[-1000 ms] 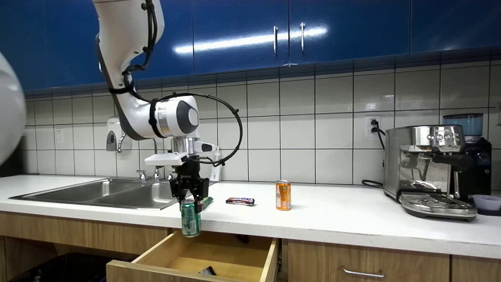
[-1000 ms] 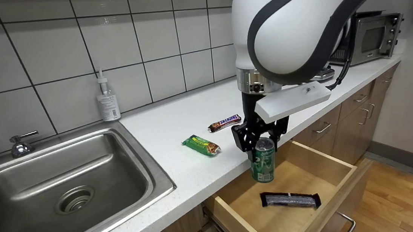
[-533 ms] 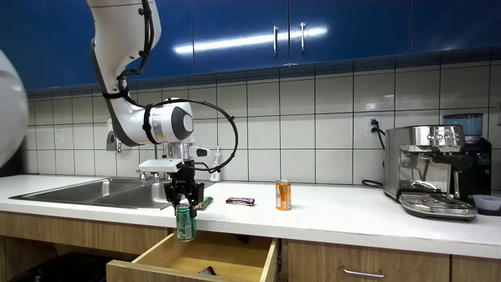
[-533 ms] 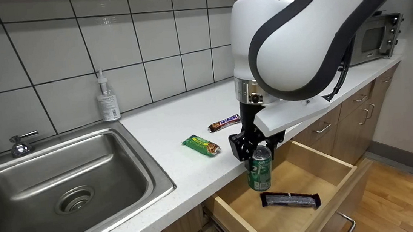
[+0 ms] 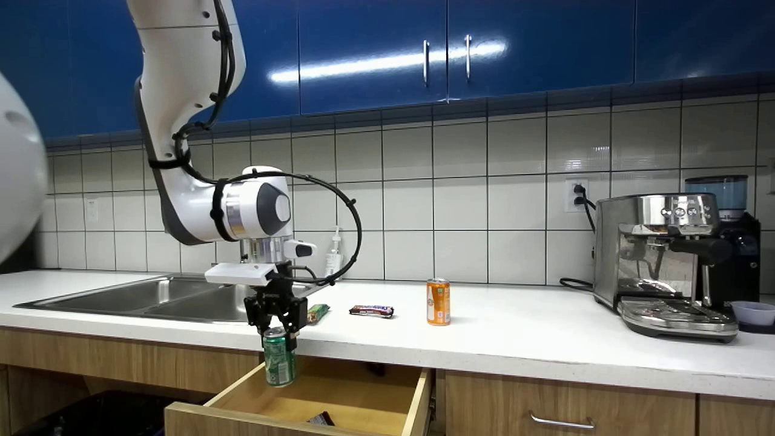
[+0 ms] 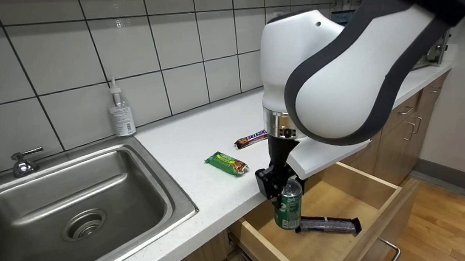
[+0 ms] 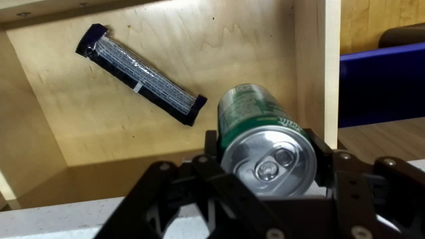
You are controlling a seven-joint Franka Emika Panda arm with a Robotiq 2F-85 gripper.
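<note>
A green soda can [image 7: 244, 108] with a silver top is clasped between the black fingers of my gripper [image 7: 264, 146], one finger on each side near the lid. In both exterior views the can [image 5: 279, 368] [image 6: 288, 214] hangs close to upright over the pulled-out wooden drawer [image 5: 363, 399], just in front of the counter edge. Its bottom appears clear of the drawer floor, though the exact height cannot be told. On that floor lies a dark-wrapped bar [image 7: 139, 74], slanted and apart from the can in the wrist view; the can partly overlaps the bar [image 6: 331, 225] in an exterior view.
On the white counter [image 5: 514, 339] sit an orange can [image 5: 438, 303], a Snickers bar [image 6: 250, 139] and a green-wrapped bar [image 6: 226, 163]. A sink [image 6: 72, 197] and pump bottle [image 6: 122, 115] are on one side, an espresso machine [image 5: 660, 260] on the other. The drawer's side wall [image 7: 331, 73] is close to the can.
The arm has come down steadily and a little to the left in both exterior views, carrying the can lower toward the drawer. The grip and the other objects look the same.
</note>
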